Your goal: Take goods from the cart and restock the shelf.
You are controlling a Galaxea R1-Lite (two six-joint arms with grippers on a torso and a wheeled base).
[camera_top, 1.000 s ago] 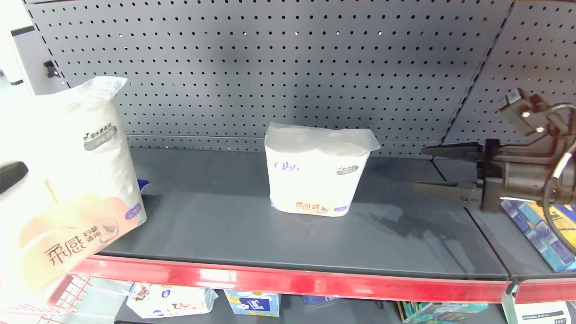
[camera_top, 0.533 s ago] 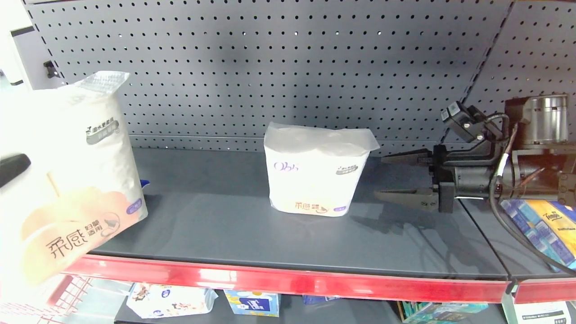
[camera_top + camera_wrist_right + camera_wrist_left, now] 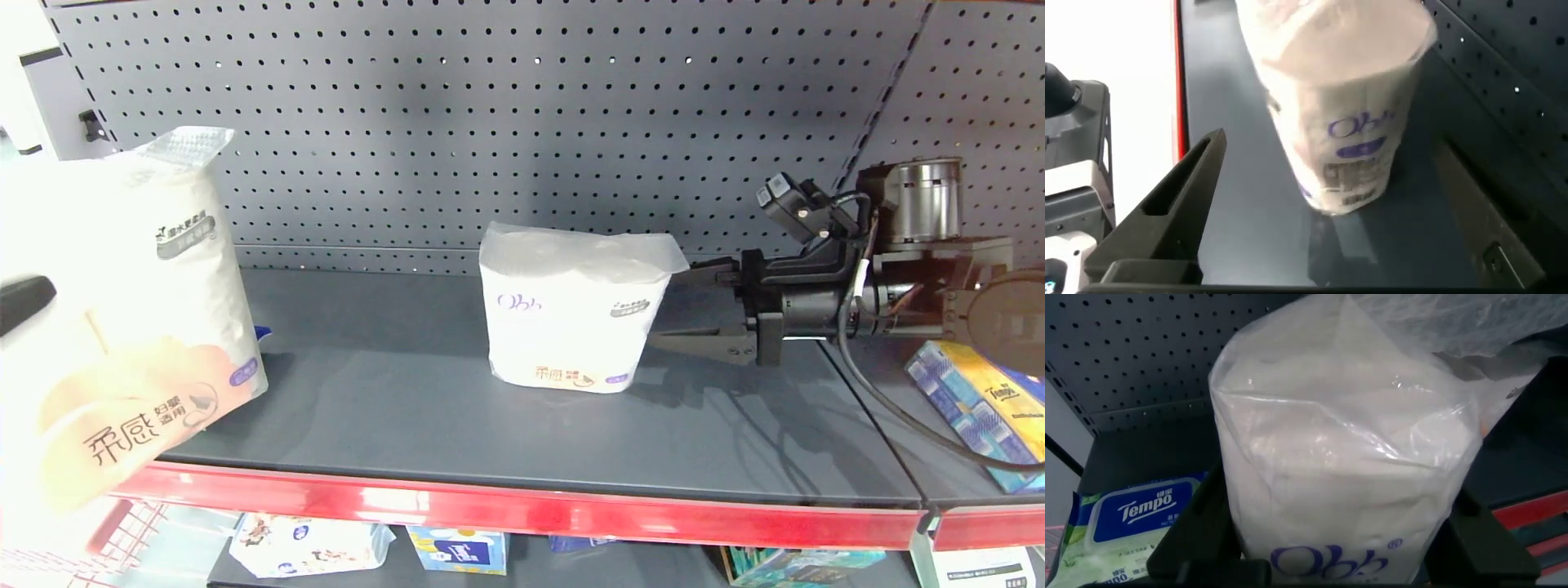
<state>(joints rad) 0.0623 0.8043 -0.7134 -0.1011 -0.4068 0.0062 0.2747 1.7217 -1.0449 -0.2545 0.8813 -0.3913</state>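
A: Biggest worry on the shelf (image 3: 424, 416)?
B: Toppling the standing tissue pack (image 3: 571, 310), mid-shelf. Right gripper (image 3: 676, 304) just beside its right flank, jaws apart. Could shove it over if closed off-centre.
A: And the held tissue pack (image 3: 122, 327)?
B: Clamped in the left gripper (image 3: 1339, 539), near the shelf's left front corner. Soft wrap, so might slip or snag the red lip.
A: Counts?
B: Two shelves, two tissue packs, two grippers, one blue bundle (image 3: 971, 408) far right.
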